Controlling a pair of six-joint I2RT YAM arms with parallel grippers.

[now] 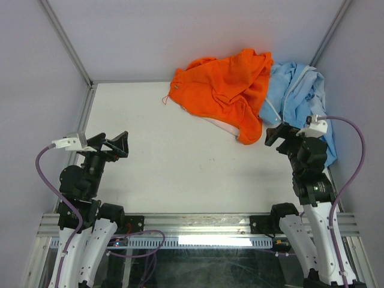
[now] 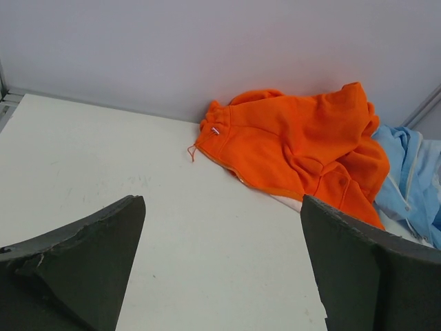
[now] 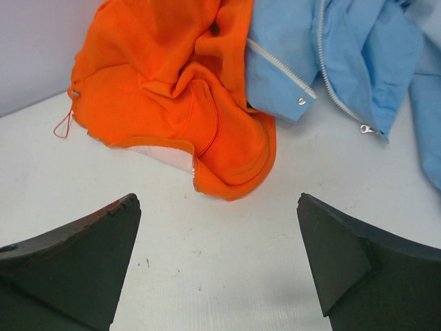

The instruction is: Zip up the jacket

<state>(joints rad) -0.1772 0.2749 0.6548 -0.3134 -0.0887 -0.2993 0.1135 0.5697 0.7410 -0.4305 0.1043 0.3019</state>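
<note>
The orange jacket (image 1: pixel 225 90) lies crumpled against the back wall, right of centre; its pale lining and a thin zipper edge (image 3: pixel 193 169) show at its near hem. In the left wrist view the jacket (image 2: pixel 296 141) is far ahead to the right. My left gripper (image 1: pixel 117 144) hovers open over the bare table at the left, well away from the jacket. My right gripper (image 1: pixel 277 133) is open just off the jacket's near right corner (image 3: pixel 234 162), with nothing between its fingers.
A light blue garment (image 1: pixel 300 96) with white zipper trim lies bunched at the back right, touching the jacket and partly under my right arm. Grey walls and metal frame posts close in the white table (image 1: pixel 180 174) on three sides.
</note>
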